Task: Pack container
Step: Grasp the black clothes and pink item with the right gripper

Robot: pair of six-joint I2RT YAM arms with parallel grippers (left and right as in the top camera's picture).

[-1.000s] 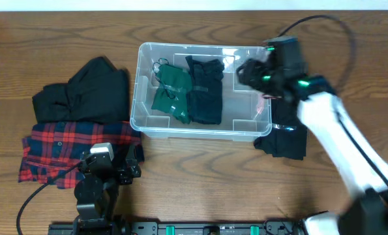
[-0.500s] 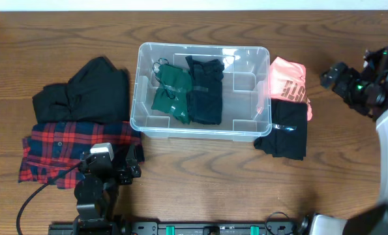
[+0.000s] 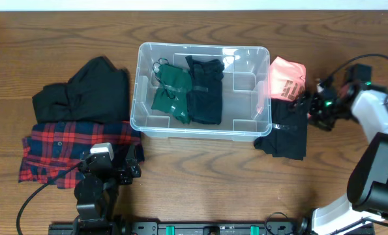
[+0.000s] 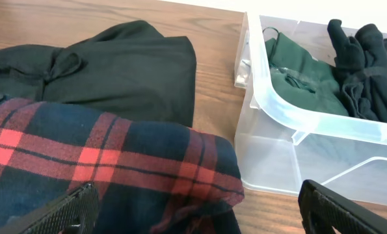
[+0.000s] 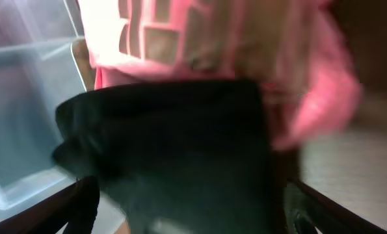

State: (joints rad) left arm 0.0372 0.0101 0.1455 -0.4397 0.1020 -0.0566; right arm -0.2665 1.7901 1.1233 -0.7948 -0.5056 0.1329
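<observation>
The container (image 3: 136,98) is sitting on the table (image 3: 200,183), toward its far edge. In the container's left half, the left garment (image 3: 171,96) is lying against the right garment (image 3: 205,91). Left of the container, a hoodie (image 3: 89,90) is lying with a shirt (image 3: 63,147) against its near edge. Right of the container, a tee (image 3: 286,73) is lying with a cloth (image 3: 285,134) overlapping its near part. The right gripper (image 3: 310,104) is hanging just right of the cloth.

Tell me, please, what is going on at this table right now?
Two robot arms are packing clothes into a clear bin. A green garment and a dark bundle already lie inside. The right tool is open, close over a black cloth beside a pink top, just right of the bin. The left tool rests open by a plaid shirt and a black hoodie, both outside it.
</observation>
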